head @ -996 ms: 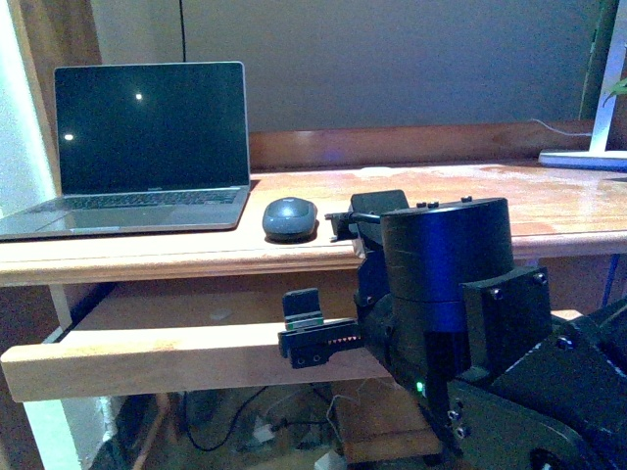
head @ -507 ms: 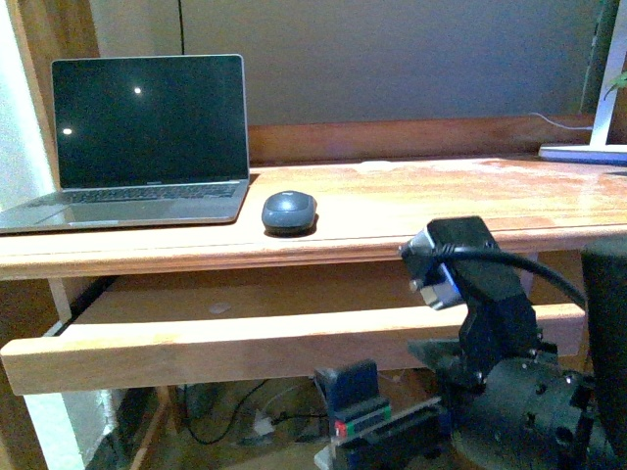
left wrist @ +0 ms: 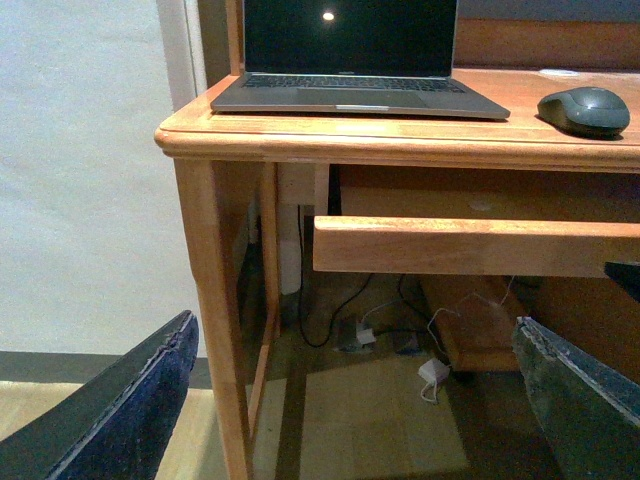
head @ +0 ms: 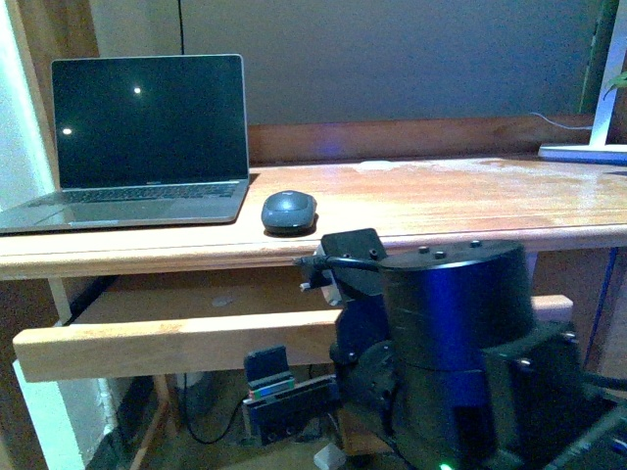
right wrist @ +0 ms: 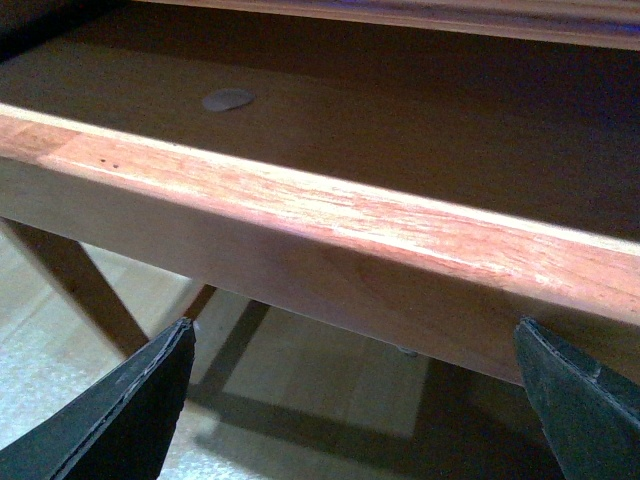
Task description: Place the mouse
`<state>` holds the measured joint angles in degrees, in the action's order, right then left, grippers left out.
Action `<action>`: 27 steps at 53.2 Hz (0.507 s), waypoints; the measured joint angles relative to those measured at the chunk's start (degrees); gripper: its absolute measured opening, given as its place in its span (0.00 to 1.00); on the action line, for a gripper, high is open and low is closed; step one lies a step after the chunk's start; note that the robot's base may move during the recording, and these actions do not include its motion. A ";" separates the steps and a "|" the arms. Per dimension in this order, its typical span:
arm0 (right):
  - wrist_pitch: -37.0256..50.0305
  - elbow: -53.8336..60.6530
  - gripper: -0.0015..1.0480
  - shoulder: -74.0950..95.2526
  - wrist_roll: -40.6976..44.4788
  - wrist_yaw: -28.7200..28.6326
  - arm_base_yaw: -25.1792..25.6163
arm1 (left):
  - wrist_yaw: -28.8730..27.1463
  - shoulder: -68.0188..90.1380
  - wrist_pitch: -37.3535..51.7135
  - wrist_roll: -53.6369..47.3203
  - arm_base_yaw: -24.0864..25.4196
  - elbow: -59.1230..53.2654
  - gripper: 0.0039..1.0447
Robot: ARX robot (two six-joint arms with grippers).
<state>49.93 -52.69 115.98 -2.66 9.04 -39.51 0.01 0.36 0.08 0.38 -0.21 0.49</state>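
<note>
Wooden desk (head: 441,201), pull-out tray (head: 167,338) extended beneath. Laptop (head: 147,137), open, screen dark, at 10 o'clock on the desktop. Right gripper (right wrist: 350,400): jaws apart, empty, below the tray's front edge. Left gripper (left wrist: 350,400): jaws apart, empty. Mouse (head: 289,211): on desktop, just beside laptop at its 3 o'clock.

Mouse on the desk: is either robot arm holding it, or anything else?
Nothing is held. The small dark grey oval mouse sits free on the wooden desk; both wrist views show fingers spread wide and empty.

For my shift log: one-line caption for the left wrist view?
Mouse sits beside the laptop on the desk, tray pulled out below.
</note>
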 joint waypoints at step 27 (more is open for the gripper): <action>-6.78 -13.99 0.93 7.06 -0.59 10.40 0.04 | 0.00 0.00 0.00 0.00 0.00 -0.02 0.93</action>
<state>43.16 -66.67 123.04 -3.25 19.44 -39.46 0.01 0.36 0.08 0.38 -0.21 0.47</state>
